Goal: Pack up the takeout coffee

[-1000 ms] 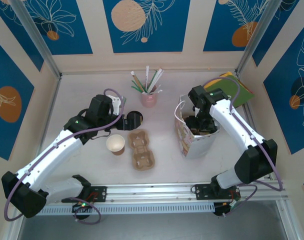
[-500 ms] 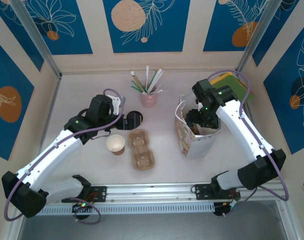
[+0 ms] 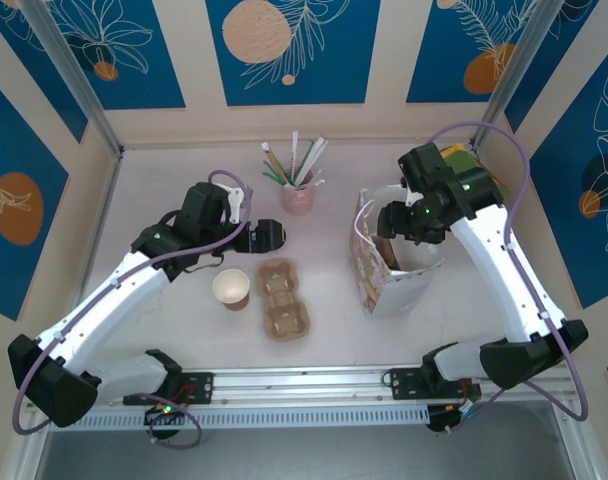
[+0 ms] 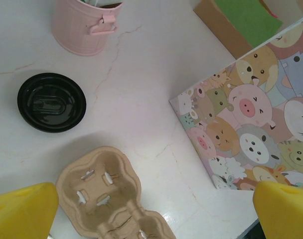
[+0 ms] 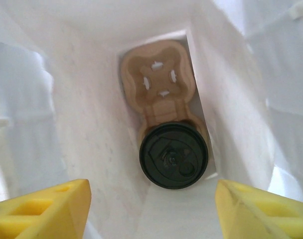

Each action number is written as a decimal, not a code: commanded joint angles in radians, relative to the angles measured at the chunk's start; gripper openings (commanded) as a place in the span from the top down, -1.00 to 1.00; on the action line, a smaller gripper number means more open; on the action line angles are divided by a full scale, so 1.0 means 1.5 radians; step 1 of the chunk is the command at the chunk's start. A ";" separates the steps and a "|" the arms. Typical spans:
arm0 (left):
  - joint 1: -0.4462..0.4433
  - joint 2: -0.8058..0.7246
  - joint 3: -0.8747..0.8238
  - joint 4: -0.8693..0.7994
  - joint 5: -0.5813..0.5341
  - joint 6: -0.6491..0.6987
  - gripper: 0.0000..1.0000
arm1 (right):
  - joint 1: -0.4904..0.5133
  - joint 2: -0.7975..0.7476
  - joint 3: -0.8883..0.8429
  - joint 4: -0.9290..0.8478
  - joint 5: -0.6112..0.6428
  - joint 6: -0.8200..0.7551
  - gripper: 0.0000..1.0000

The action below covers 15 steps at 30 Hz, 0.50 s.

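Okay, coffee [image 5: 174, 155] sits in the tray [image 5: 156, 79] down the bag [image 5: 81, 114], below my right gripper [image 5: 152, 199], jaws spread, empty; packed, I think; left gripper [image 4: 154, 206] spread too.

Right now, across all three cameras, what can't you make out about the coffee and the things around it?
- Right wrist: sides and contents of the lidded cup, hidden under its own black lid.
- Top external: the inside of the cartoon gift bag, blocked by its wall and the right gripper.
- Left wrist: contents of the pink bucket, cut off by the top edge; one end of the pulp cup carrier, cut off by the bottom edge.
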 commanded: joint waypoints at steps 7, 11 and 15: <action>0.004 0.030 0.089 -0.069 -0.087 0.020 -1.00 | -0.003 -0.080 0.084 0.023 0.077 0.014 0.27; 0.004 0.030 0.115 -0.088 -0.140 0.027 -1.00 | -0.029 -0.134 0.070 0.062 0.110 0.012 0.66; 0.005 0.027 0.135 -0.102 -0.185 0.041 -1.00 | -0.090 -0.181 0.032 0.087 0.110 -0.006 0.94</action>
